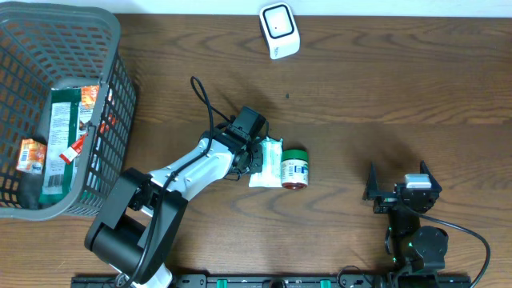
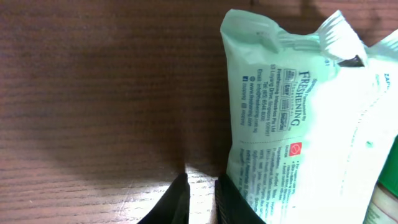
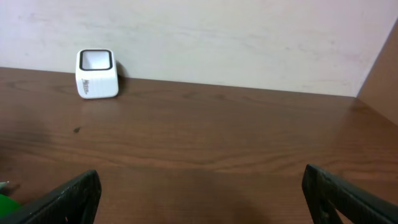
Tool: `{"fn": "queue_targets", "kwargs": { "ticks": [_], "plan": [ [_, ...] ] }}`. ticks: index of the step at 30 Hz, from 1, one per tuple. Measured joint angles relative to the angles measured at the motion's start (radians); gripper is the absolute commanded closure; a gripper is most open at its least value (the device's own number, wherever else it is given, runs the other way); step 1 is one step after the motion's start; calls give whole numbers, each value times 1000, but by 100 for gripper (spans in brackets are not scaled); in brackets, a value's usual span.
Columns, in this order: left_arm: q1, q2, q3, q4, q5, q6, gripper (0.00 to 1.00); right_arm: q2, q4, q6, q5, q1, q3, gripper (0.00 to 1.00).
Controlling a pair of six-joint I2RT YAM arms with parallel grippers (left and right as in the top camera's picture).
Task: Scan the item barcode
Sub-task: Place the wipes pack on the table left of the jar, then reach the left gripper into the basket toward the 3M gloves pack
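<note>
Overhead view, left to right. At the far left stands a grey mesh basket (image 1: 114, 120) holding a large green packet (image 1: 68, 132) and a small orange packet (image 1: 30, 154).

The left arm reaches from the bottom edge up to the table's middle, a black cable (image 1: 204, 100) looping behind it. The left gripper (image 1: 254, 158) sits at the left edge of the item, a white and pale green packet (image 1: 267, 162) lying flat on the wooden table (image 1: 384, 88).

In the left wrist view the gripper (image 2: 202, 202) has its fingers (image 2: 177, 202) barely parted. Bare wood shows in the narrow slit between them and they grasp nothing. The packet (image 2: 292, 124) lies just beside the right-hand finger, printed side up, its crimped end towards the top of the frame. No barcode can be made out among the small print.

Touching the packet's right edge lies a small container (image 1: 295, 168) with a green end, a white label and a red end. Its green edge shows at the lower right of the left wrist view (image 2: 388, 199).

The white scanner (image 1: 279, 30) stands near the table's far edge, well apart from the packet, with only bare wood between them.

At the lower right, the right gripper (image 1: 398, 182) is spread wide and empty. Its wrist view (image 3: 205, 199) looks across open table to the scanner (image 3: 96, 73) by the wall.
</note>
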Motion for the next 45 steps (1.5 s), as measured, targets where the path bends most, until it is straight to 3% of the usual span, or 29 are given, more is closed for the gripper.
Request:
{"fn": "queue_targets", "kwargs": {
  "ticks": [3,8,9,14,18,23,27,37,41,45],
  "plan": [
    [0,0,0,0,0,5,83,0,0,0,0,0,0,1],
    [2,-1,2,-35,-3,24,73,0,0,0,0,0,0,1],
    [4,-3,9,-58,-5,30,69,0,0,0,0,0,0,1],
    [35,-64,138,-229,-53,81,30,0,0,0,0,0,0,1],
    [97,-169,338,-381,-115,118,21,0,0,0,0,0,0,1],
    [238,-272,566,-539,-180,142,20,0,0,0,0,0,0,1],
    [402,-314,665,-578,-226,154,20,0,0,0,0,0,0,1],
    [859,-306,678,-609,-263,153,20,0,0,0,0,0,0,1],
    [967,-272,676,-609,-266,153,19,0,0,0,0,0,0,1],
    [1023,-209,661,-610,-266,155,11,0,0,0,0,0,0,1]
  ]
}}
